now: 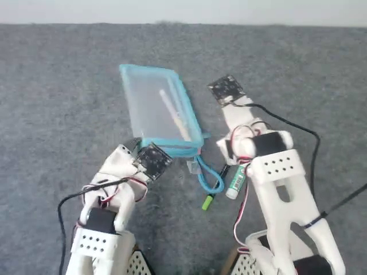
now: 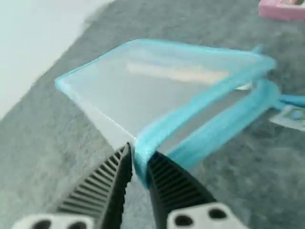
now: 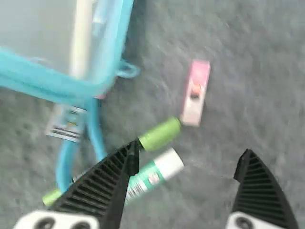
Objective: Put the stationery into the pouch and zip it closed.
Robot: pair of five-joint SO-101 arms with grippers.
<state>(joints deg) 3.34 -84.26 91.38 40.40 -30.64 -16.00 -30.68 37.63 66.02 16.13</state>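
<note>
- Worktop [image 1: 57,86]: grey, felt-like surface that carries all items and both arms.
- Pouch [image 1: 152,106] [image 2: 157,86] [image 3: 43,43]: translucent with blue trim. It is tilted, with one corner held off the surface, near the centre of the worktop, between the two arms and slightly ahead of them. In the left wrist view, the two blue edges at the end nearest the arms stand apart.
- Left end effector [image 2: 138,164] [image 1: 136,145]: closed on the blue-trimmed corner of the pouch at the end nearest the arms. The trim is pinched between both ribbed fingers.
- Right end effector [image 3: 189,155]: fingers spread wide with nothing between them. It sits above the worktop, over the loose items beside the pouch.
- Strap [image 1: 209,177] [image 3: 76,148]: blue loop attached to the pouch and lying on the worktop just beside the open end.
- Pale stick [image 1: 175,114] [image 3: 81,38] [image 2: 176,74]: inside the pouch, lying along its length.
- Glue stick [image 1: 235,183] [image 3: 155,174]: white and teal, on the worktop next to the strap, outside the pouch.
- Green marker [image 1: 209,200] [image 3: 159,134]: on the worktop, alongside the glue stick.
- Pink eraser [image 3: 195,93] [image 2: 281,8]: on the worktop, near the marker tip, outside the pouch.
- Label tag [image 1: 194,166] [image 3: 66,123] [image 2: 290,117]: lies by the strap.
</note>
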